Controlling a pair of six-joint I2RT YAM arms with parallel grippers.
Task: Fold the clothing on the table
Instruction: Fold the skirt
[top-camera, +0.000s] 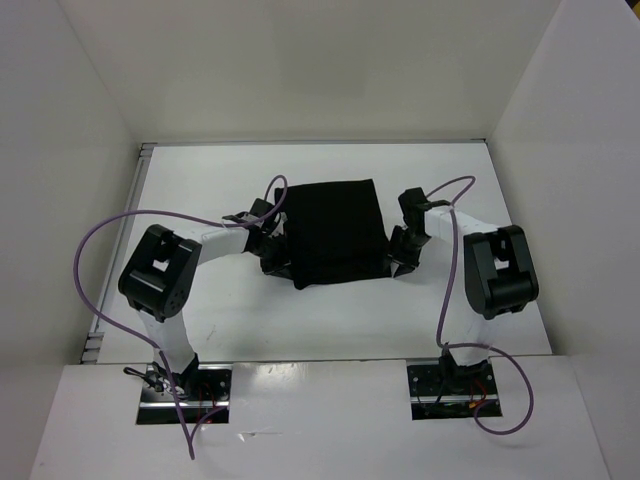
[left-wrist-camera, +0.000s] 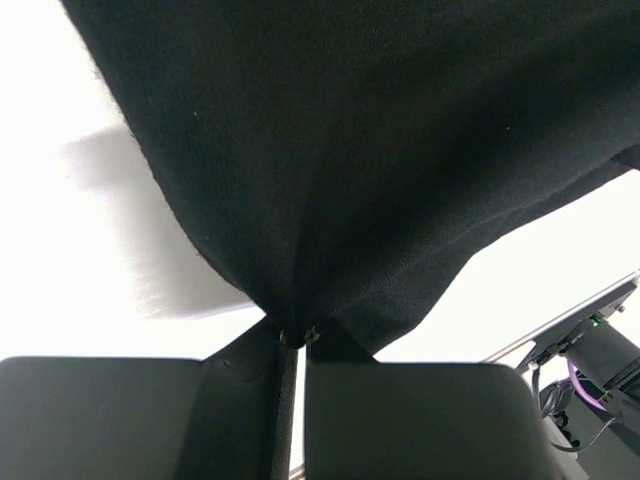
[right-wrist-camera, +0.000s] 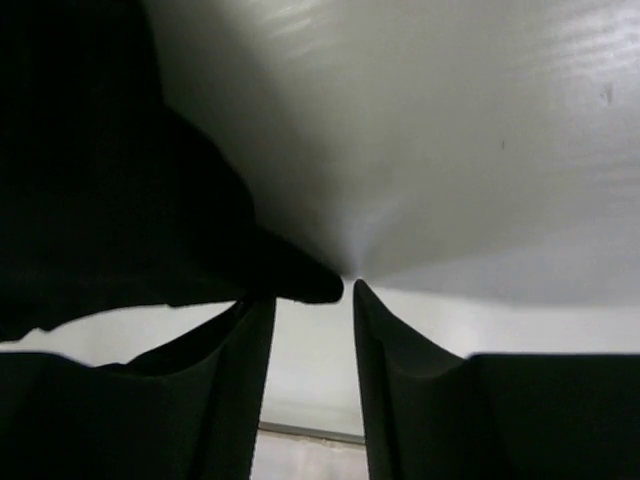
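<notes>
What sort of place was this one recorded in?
Most likely a lab test cell, not a home: a white table boxed in by plain white walls, a left arm and a right arm bolted at its near edge, and a black garment to work on.

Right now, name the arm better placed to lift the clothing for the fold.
Left. The left end effector is shut on the clothing; the right end effector stands open beside it.
</notes>
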